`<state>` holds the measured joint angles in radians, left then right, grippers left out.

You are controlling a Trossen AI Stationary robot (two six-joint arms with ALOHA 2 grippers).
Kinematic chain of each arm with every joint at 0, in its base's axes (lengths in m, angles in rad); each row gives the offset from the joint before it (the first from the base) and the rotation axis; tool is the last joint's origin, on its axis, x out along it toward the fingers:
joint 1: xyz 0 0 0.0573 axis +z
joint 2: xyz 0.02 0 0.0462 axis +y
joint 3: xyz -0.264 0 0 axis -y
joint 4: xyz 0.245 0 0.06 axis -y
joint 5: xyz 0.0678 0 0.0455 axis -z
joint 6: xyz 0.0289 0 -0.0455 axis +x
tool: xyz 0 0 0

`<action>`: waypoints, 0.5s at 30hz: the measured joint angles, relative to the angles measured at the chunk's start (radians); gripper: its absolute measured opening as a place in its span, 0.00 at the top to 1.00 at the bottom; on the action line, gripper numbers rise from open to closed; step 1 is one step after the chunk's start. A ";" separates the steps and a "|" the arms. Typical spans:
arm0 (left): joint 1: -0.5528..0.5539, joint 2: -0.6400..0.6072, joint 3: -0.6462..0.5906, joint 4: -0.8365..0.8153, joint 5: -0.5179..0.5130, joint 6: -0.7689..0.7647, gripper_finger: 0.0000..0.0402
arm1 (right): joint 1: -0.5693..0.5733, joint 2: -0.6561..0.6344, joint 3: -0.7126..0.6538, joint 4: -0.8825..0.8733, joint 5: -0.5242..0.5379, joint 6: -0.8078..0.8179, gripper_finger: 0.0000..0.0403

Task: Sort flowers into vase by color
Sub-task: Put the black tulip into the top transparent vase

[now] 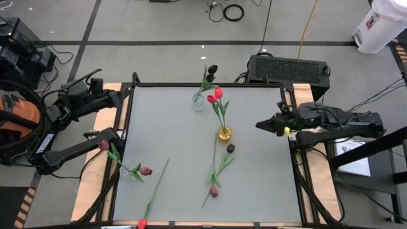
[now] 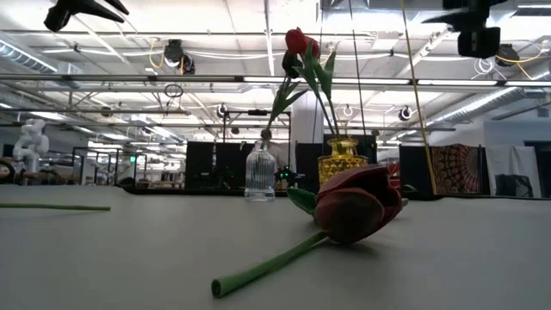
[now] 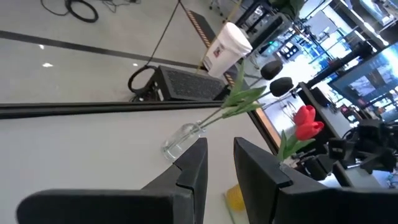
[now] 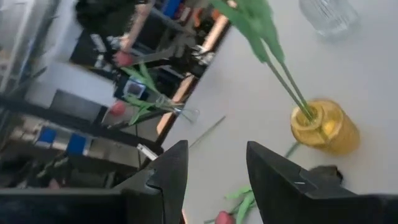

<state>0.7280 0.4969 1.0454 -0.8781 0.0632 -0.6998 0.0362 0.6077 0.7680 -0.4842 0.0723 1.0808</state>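
A clear glass vase (image 1: pixel 198 101) near the far edge holds black tulips (image 1: pixel 212 69). The yellow vase (image 1: pixel 224 133) at mid-table holds red tulips (image 1: pixel 216 96). Another clear vase (image 1: pixel 130 172) at the left edge holds maroon tulips (image 1: pixel 103 145). Lying flat on the table are a black tulip (image 1: pixel 230 147), a maroon tulip (image 1: pixel 214 191) (image 2: pixel 357 202) and a red tulip (image 1: pixel 141 223) at the near edge. My left gripper (image 1: pixel 130 95) (image 3: pixel 221 146) hovers open at the far left edge. My right gripper (image 1: pixel 259 125) (image 4: pixel 217 152) hovers open right of the yellow vase (image 4: pixel 323 127).
A black box (image 1: pixel 289 67) sits beyond the far right corner. Cables and a white bin (image 1: pixel 375 25) are on the floor. The table has a raised dark frame (image 1: pixel 210 84). Bare tabletop lies to the right of the loose flowers.
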 joint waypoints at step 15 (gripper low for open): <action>0.000 0.000 0.000 0.007 0.010 0.231 0.79 | 0.187 0.339 -0.001 0.077 0.038 0.578 0.61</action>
<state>0.7281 0.4969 1.0454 -0.8715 0.0730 -0.4687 0.2233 0.9466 0.7673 -0.4076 0.1103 1.6589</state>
